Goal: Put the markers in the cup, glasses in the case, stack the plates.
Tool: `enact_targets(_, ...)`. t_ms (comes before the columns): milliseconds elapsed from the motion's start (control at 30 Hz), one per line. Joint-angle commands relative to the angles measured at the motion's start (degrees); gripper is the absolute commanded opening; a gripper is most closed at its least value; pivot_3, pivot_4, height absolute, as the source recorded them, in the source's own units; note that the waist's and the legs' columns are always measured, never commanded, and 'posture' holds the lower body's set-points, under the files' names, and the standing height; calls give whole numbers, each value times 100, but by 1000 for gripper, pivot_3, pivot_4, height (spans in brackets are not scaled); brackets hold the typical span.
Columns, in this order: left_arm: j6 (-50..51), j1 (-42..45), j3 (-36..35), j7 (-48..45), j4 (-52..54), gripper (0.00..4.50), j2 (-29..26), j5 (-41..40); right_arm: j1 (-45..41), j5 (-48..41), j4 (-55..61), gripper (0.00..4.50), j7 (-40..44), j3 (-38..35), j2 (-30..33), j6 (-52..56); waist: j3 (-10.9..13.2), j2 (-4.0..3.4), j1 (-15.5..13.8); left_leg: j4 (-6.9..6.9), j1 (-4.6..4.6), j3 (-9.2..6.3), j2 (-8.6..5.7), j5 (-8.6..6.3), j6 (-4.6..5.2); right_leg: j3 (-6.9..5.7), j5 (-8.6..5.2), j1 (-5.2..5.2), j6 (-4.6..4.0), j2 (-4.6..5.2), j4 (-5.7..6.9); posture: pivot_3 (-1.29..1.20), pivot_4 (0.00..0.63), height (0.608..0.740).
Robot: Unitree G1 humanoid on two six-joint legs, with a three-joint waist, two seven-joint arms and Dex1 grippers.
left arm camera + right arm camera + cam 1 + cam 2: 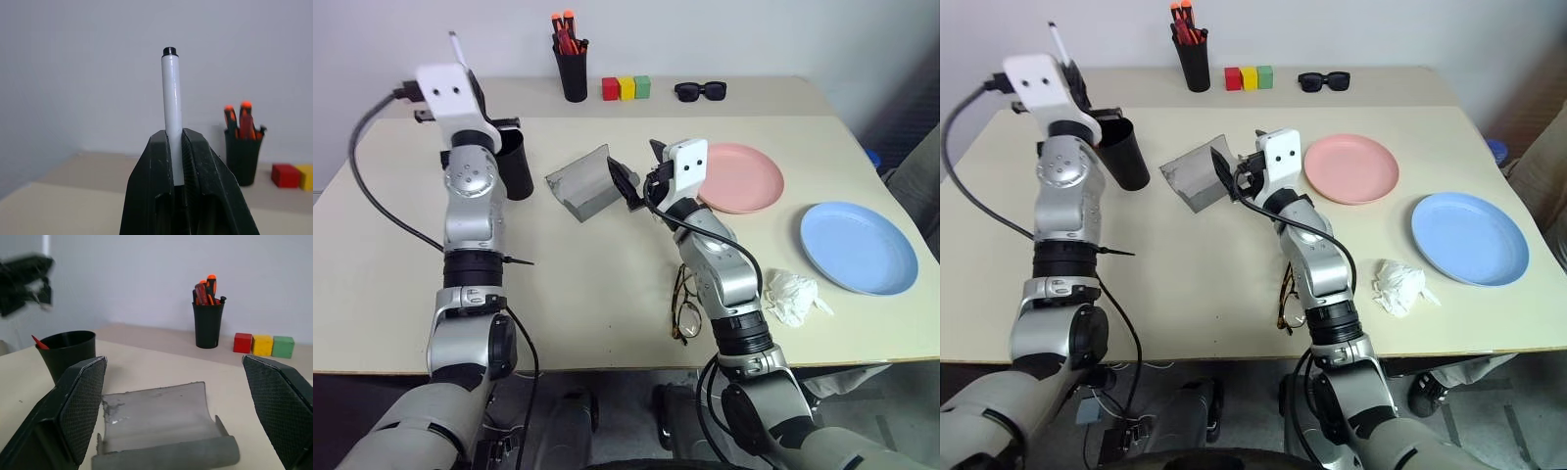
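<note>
My left gripper [174, 143] is shut on the white marker [171, 93], whose black-capped end points up. It is raised above and behind the black cup [516, 162]. The red tip of another marker [38, 341] pokes out of that cup. The grey case [582, 182] lies open at mid table. My right gripper [638, 168] hovers just right of it, open and holding nothing. The glasses [684, 305] lie near the front edge, partly hidden under my right arm. The pink plate [744, 177] and the blue plate [858, 247] sit apart on the right.
A black pen holder [573, 69] with orange-capped pens stands at the back. Beside it are three coloured blocks [626, 88] and black sunglasses [700, 91]. A crumpled white tissue [791, 296] lies near the blue plate.
</note>
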State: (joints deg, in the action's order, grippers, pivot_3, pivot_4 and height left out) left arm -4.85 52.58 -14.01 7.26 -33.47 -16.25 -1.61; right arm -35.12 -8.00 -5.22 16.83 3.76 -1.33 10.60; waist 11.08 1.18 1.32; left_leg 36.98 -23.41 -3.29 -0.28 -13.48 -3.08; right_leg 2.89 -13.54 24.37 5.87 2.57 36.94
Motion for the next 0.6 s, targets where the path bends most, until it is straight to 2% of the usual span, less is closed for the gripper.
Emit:
enact_targets(33, -555, 210, 78, 10, -429, 43, -28, 81, 77, 22, 297, 4500, -26, 53, 15, -81, 0, 0, -10, 0, 0, 0, 0, 0, 0, 0, 0, 0, 0, 0, 0, 0, 150, 740)
enact_targets(233, -895, 219, 169, 61, -946, 43, 12, 79, 250, 79, 487, 4500, -39, 166, 47, -31, 0, 1, -19, 2, -2, -1, 0, 0, 1, 0, 0, 0, 1, 1, 0, 0, 150, 740)
enact_targets(600, -871, 115, 161, 247, -864, 43, 6, 57, 226, 65, 436, 4500, 34, 228, 54, -21, 0, 1, -18, 1, -2, -2, 0, 0, 1, -1, 0, 0, 1, 0, 1, 0, 150, 740)
